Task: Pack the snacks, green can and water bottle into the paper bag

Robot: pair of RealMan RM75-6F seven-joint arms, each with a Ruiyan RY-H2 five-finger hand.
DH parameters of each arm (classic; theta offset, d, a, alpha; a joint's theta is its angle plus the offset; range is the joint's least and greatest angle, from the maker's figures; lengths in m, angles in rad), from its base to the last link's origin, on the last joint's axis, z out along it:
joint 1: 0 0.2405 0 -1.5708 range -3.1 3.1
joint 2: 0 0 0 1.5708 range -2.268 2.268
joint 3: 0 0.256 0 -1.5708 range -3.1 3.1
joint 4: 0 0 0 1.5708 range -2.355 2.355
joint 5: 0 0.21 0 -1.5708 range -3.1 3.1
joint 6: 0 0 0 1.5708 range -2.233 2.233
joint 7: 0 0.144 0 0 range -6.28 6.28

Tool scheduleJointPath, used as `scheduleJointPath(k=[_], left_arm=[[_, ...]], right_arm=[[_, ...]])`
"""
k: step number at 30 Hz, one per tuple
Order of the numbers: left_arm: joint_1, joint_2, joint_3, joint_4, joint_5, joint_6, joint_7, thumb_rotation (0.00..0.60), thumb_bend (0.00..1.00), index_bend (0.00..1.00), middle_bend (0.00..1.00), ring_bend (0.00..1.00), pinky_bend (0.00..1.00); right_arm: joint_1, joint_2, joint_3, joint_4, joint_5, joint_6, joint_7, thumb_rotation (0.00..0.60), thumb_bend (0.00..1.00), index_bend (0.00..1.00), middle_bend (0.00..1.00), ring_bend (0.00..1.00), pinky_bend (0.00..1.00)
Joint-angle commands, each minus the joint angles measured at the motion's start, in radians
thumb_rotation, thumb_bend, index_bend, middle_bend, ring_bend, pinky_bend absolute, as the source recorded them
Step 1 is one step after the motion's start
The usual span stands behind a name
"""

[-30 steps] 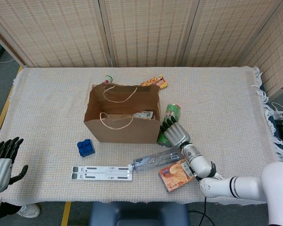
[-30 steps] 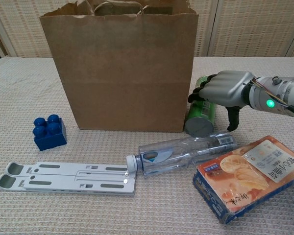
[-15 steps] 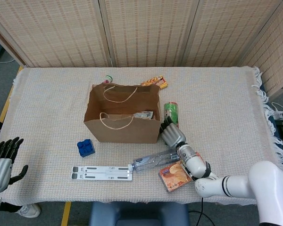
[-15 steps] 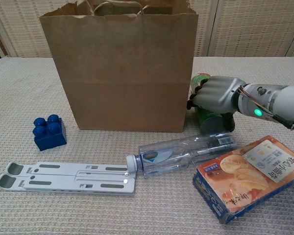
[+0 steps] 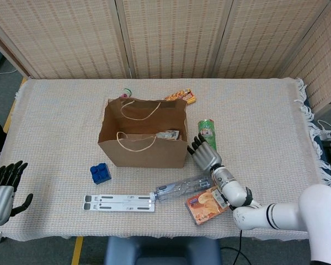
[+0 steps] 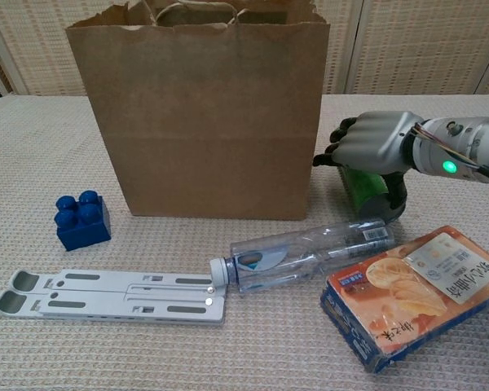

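At the far left, the left robot hand (image 5: 3,190) hangs past the table's near edge, fingers spread and holding nothing. On the table (image 5: 55,110), covered by a pale woven cloth, a blue toy block (image 6: 81,219) sits left of an upright brown paper bag (image 6: 204,114), and a flat grey folding stand (image 6: 114,295) lies in front. A clear water bottle (image 6: 310,252) lies on its side beside the stand, with an orange snack box (image 6: 411,293) at the near right. The right robot hand (image 6: 375,145) is open over the green can (image 5: 207,132), just right of the bag. A second ago the can lay tipped toward the bag's corner; now it has swung away from the bag, its top pointing back and its base toward the chest camera, still lying on the cloth. The hand still needs a grasp secure enough to carry it over the bag's rim next. Another snack pack (image 5: 182,97) lies behind the bag, something is already inside it, and woven reed screens (image 5: 165,36) close off the room behind.
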Motion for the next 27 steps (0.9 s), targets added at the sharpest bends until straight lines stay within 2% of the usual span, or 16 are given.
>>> scheduleJointPath(k=[1,6,11,15,24,27], left_arm=[[0.0,0.0,0.0,0.0,0.0,0.0,0.0,0.6,0.36,0.0,0.0,0.0,0.0],[0.0,0.0,0.0,0.001,0.0,0.0,-0.001,0.6,0.36,0.0,0.0,0.0,0.0],[-0.001,0.0,0.0,0.0,-0.001,-0.001,0.0,0.6,0.36,0.0,0.0,0.0,0.0],[0.0,0.0,0.0,0.0,-0.001,-0.001,0.001,0.6,0.36,0.0,0.0,0.0,0.0],[0.001,-0.001,0.0,0.0,0.0,0.002,0.004,0.6,0.36,0.0,0.0,0.0,0.0],[0.001,-0.002,0.0,0.0,-0.001,0.002,0.006,0.6,0.36,0.0,0.0,0.0,0.0]], right_arm=[[0.015,0.016,-0.018,-0.02,0.023,0.007,-0.028,0.6,0.02,0.0,0.07,0.0,0.0],[0.028,0.036,-0.043,-0.038,0.018,0.007,-0.044,0.6,0.02,0.0,0.06,0.0,0.0],[0.003,0.075,-0.022,-0.061,-0.071,0.024,0.055,0.6,0.01,0.0,0.06,0.0,0.0],[-0.01,0.115,-0.026,-0.074,-0.127,0.032,0.092,0.6,0.01,0.0,0.06,0.0,0.0],[-0.015,0.171,-0.068,-0.095,-0.188,0.001,0.093,0.6,0.01,0.0,0.06,0.0,0.0],[-0.022,0.187,-0.094,-0.094,-0.261,-0.006,0.095,0.6,0.01,0.0,0.06,0.0,0.0]])
